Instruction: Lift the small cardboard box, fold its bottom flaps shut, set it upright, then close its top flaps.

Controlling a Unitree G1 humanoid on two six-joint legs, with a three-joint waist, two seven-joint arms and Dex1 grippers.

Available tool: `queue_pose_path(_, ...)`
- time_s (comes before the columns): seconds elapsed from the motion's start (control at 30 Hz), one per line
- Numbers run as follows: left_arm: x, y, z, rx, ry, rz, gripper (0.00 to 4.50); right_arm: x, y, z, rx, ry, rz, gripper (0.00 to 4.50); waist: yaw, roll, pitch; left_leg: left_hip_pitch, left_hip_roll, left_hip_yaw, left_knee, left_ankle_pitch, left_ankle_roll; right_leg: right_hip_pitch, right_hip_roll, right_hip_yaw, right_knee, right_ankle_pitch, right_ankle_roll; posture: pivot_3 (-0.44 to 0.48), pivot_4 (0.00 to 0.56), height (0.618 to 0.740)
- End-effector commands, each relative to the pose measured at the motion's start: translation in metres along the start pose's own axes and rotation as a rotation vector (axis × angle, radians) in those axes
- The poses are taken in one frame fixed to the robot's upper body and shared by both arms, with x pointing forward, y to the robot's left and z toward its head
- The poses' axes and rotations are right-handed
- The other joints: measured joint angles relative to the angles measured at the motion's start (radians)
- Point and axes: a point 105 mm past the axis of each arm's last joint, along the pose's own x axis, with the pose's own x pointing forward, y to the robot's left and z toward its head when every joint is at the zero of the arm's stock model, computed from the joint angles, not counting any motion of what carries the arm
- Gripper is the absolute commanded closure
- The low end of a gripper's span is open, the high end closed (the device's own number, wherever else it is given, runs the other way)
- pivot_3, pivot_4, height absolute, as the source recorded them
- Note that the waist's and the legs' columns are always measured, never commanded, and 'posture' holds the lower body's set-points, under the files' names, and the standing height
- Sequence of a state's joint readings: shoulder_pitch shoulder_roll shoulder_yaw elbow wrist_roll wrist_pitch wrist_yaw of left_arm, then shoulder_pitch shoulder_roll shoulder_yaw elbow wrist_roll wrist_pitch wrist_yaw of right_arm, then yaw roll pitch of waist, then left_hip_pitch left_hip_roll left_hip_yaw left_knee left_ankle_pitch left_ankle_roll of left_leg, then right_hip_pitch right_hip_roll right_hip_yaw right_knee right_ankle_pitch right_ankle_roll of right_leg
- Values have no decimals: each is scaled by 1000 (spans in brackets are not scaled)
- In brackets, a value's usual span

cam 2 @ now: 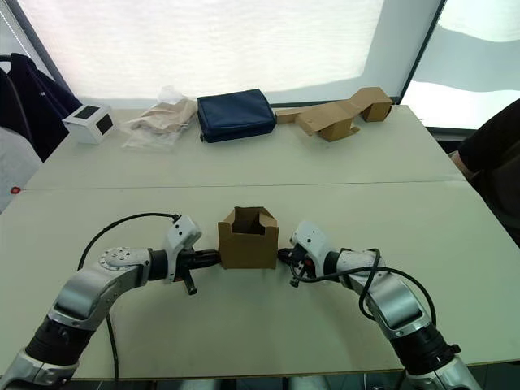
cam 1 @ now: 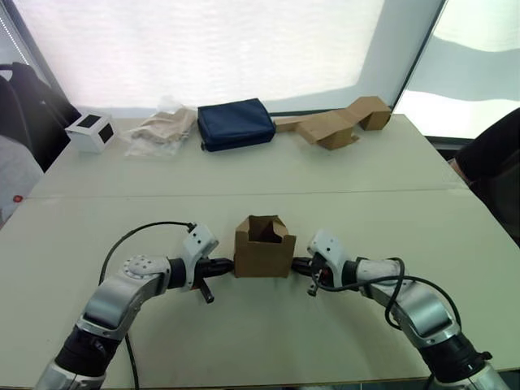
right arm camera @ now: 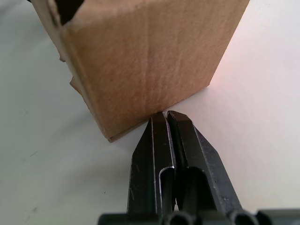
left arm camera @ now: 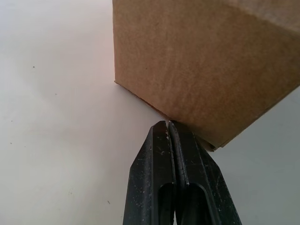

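Small cardboard box (cam 1: 264,248) between both closed jaws.

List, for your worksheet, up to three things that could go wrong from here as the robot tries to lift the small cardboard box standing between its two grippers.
1. Both the left gripper and the right gripper are shut and only press the walls of the small cardboard box from opposite sides, so it could slip out when lifted.
2. The contact sits low, near the table, so the box may tip.
3. Its top flaps stand open; squeezing could buckle the thin walls.
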State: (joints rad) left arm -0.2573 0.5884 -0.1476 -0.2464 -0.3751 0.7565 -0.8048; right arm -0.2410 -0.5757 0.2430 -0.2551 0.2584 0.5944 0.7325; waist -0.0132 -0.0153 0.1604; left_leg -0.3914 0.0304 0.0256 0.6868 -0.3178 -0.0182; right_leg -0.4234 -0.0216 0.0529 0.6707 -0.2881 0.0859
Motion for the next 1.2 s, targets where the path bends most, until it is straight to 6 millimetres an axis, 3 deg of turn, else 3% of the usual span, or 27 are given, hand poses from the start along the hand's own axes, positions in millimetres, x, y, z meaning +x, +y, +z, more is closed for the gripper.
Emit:
queue_pose_path(0.03, 3, -8, -3, 1, 13, -38, 4464, -3, 2, 10, -21, -33, 2, 4500, 0, 0, 0, 0, 0, 0, 0, 0, 0, 0, 1, 0, 0, 0, 0, 0, 150, 740)
queue_pose_path(0.3, -34, 5, 9, -4, -50, -95, 4464, -22, -13, 16, -85, -25, -38, 4500, -2, 0, 0, 0, 0, 0, 0, 0, 0, 0, 2, 0, 0, 0, 0, 0, 150, 740)
queue_pose_path(0.43, -49, 25, 25, -10, -79, -87, 4464, -42, -21, 22, -143, -5, -26, 4500, 2, 0, 0, 0, 0, 0, -1, 0, 0, 0, 2, 0, -1, 0, 0, 0, 150, 740)
queue_pose_path(0.53, -49, 33, 52, 35, -134, -106, 4464, -57, -29, 39, -192, -24, -9, 4500, 3, 0, 0, 0, -1, 0, -1, 0, 0, 1, 2, -1, -2, 0, 0, 0, 150, 740)
queue_pose_path(0.67, -44, 21, 74, 106, -149, -216, 4464, -69, -34, 69, -201, -105, 26, 4500, -2, 0, 0, 0, -1, 0, -1, 0, 0, 1, 2, -1, -3, 0, 0, 0, 150, 740)
queue_pose_path(0.93, -31, 6, 88, 173, -144, -321, 4464, -59, -29, 92, -206, -176, 113, 4500, -1, 0, 0, 0, 1, -1, -1, 0, 0, 0, 4, 0, -2, 0, 0, 0, 150, 740)
queue_pose_path(1.2, -17, 3, 86, 208, -131, -322, 4464, -34, -20, 91, -216, -177, 174, 4500, -1, 0, 0, 0, 1, 0, -1, 0, 0, 0, 4, 0, -2, 0, 0, 0, 150, 740)
